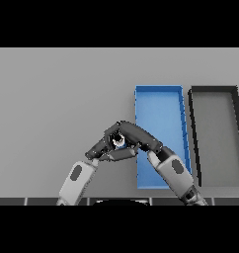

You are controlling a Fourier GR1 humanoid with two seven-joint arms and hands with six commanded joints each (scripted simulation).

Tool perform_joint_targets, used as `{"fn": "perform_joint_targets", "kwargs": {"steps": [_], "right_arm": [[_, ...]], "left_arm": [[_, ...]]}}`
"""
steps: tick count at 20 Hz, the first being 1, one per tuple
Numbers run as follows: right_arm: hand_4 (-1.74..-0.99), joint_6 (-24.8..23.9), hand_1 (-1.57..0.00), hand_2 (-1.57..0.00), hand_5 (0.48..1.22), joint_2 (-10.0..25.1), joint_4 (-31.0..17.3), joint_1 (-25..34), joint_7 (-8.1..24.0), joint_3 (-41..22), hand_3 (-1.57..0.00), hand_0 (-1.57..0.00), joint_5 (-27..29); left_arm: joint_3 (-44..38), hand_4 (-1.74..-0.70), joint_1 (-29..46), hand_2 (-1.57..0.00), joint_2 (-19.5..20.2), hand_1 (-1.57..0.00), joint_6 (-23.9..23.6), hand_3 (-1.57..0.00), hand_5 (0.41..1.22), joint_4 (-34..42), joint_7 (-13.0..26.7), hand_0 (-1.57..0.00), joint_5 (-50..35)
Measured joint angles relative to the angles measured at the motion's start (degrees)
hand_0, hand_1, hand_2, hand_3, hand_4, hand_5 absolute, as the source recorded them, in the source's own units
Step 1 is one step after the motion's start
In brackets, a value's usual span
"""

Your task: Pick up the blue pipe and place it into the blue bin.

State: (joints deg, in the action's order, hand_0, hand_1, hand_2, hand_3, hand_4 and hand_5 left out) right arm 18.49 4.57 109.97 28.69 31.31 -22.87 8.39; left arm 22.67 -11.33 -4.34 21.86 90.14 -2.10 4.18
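Observation:
Only a small part of the blue pipe [120,143] shows, just left of the blue bin [159,99], at the middle of the table. My right hand [135,136] reaches in from the lower right across the bin's left wall, its fingers curled round the pipe and hiding most of it. From the lower left comes my left hand [100,147], its fingers closed round the pipe. The two hands meet there, nearly touching. Nothing lies inside the blue bin.
A black bin [215,89] stands directly right of the blue bin, parallel to it. Grey table surface [57,99] stretches to the left and toward the back.

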Motion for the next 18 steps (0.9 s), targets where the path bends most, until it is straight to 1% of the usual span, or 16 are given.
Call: {"fn": "perform_joint_targets", "kwargs": {"steps": [1, 3, 4, 5, 6, 7, 8, 9, 10, 11, 12, 13, 14, 16, 17, 18], "right_arm": [[-1.648, -0.2, -1.39, -1.40, 0.929, 0.0, -0.5, 0.5, -0.4, -0.4, -1.25, -1.39, 0.4], [-1.680, -0.9, -1.45, -1.46, 1.034, 0.9, -0.2, 0.4, -0.3, -1.3, -1.36, -1.45, 0.0], [-1.692, -1.1, -1.48, -1.48, 1.071, 1.1, -0.2, 0.2, -1.9, -1.9, -1.40, -1.48, 0.0], [-1.702, -1.1, -1.50, -1.50, 1.101, 1.7, -0.3, 0.0, -3.4, -2.1, -1.43, -1.50, 0.3], [-1.710, -1.3, -1.51, -1.51, 1.125, 1.9, -0.6, 0.5, -3.1, -2.2, -1.46, -1.51, 0.6], [-1.716, -1.9, -1.52, -1.53, 1.144, 1.8, -0.8, -0.2, -4.4, -3.1, -1.48, -1.52, -0.2], [-1.721, -2.4, -1.53, -1.53, 1.160, 1.8, -0.7, -0.4, -4.4, -3.2, -1.50, -1.53, 0.1], [-1.725, -3.3, -1.54, -1.54, 1.172, 1.9, -0.2, -0.6, -5.0, -3.4, -1.52, -1.54, -0.2], [-1.728, -3.8, -1.55, -1.55, 1.182, 1.7, -0.6, 0.2, -3.3, -3.0, -1.53, -1.55, 0.0], [-1.731, -4.6, -1.55, -1.55, 1.190, 1.7, -0.4, 0.1, -4.0, -3.0, -1.54, -1.55, -0.8], [-1.733, -4.9, -1.56, -1.56, 1.196, 1.7, -0.2, 0.3, -3.4, -3.0, -1.54, -1.56, -1.0], [-1.734, -5.3, -1.56, -1.56, 1.201, 1.5, -0.4, 0.3, -3.5, -3.5, -1.55, -1.56, -1.9], [-1.736, -5.4, -1.56, -1.56, 1.205, 1.6, 0.0, -0.2, -4.3, -4.0, -1.55, -1.56, -2.1], [-1.738, -6.2, -1.56, -1.56, 1.211, 1.0, 0.4, -0.1, -1.4, -4.5, -1.56, -1.56, -2.1], [-1.738, -6.6, -1.57, -1.57, 1.213, 0.9, 0.1, 0.4, -0.2, -4.1, -1.56, -1.57, -2.0], [-1.739, -6.7, -1.57, -1.57, 1.214, 1.0, 0.5, 0.4, 0.9, -3.7, -1.56, -1.57, -2.1]], "left_arm": [[-0.3, -1.71, -0.2, -1.57, -0.2, -1.57, 0.0, -1.49, 1.221, 0.0, -0.1, -1.57, -0.4], [-0.5, -1.72, -0.1, -1.57, -0.3, -1.57, 0.6, -1.44, 1.221, 0.4, 0.2, -1.57, -1.5], [-0.3, -1.72, 0.4, -1.57, 0.0, -1.57, 0.8, -1.44, 1.221, 1.1, 0.9, -1.57, -1.9], [0.0, -1.73, 0.6, -1.57, -0.1, -1.57, 0.2, -1.44, 1.221, 1.6, 1.8, -1.57, -1.5], [-0.2, -1.73, 0.1, -1.57, 0.2, -1.57, 0.2, -1.43, 1.221, 1.3, 1.5, -1.57, -1.7], [-0.2, -1.73, 0.2, -1.57, 0.5, -1.57, 0.1, -1.43, 1.221, 0.9, 0.7, -1.57, -1.3], [-0.2, -1.73, 0.0, -1.57, 0.9, -1.57, 0.3, -1.43, 1.221, 0.9, 0.4, -1.57, -1.1], [0.0, -1.73, -0.3, -1.57, 0.4, -1.57, -0.2, -1.42, 1.221, 1.1, 1.2, -1.57, -0.9], [-0.1, -1.73, 0.0, -1.57, 0.9, -1.57, -0.5, -1.42, 1.221, 1.4, 1.2, -1.57, -0.9], [-0.1, -1.72, -0.6, -1.57, 0.9, -1.57, -1.4, -1.45, 1.221, 1.2, 0.8, -1.57, -0.1], [0.0, -1.60, -1.0, -1.29, 1.3, -1.34, -2.9, -1.17, 1.221, 1.0, -0.8, -1.46, 1.4], [0.0, -1.47, -1.3, -1.03, 1.7, -1.07, -3.5, -0.93, 1.221, 0.4, -1.8, -1.17, 2.6], [0.0, -1.37, -1.2, -0.83, 2.5, -0.86, -2.5, -0.75, 1.221, 0.6, -2.1, -0.94, 2.2], [0.2, -1.21, -1.1, -0.53, 3.8, -0.55, 0.5, -0.48, 1.221, 1.0, -1.8, -0.60, 3.0], [0.3, -1.14, -1.2, -0.42, 3.6, -0.44, 1.3, -0.38, 1.132, 1.1, -0.7, -0.48, 3.8], [0.8, -1.08, -0.9, -0.34, 3.4, -0.35, 1.4, -0.30, 1.029, 1.2, -1.3, -0.38, 5.0]]}}
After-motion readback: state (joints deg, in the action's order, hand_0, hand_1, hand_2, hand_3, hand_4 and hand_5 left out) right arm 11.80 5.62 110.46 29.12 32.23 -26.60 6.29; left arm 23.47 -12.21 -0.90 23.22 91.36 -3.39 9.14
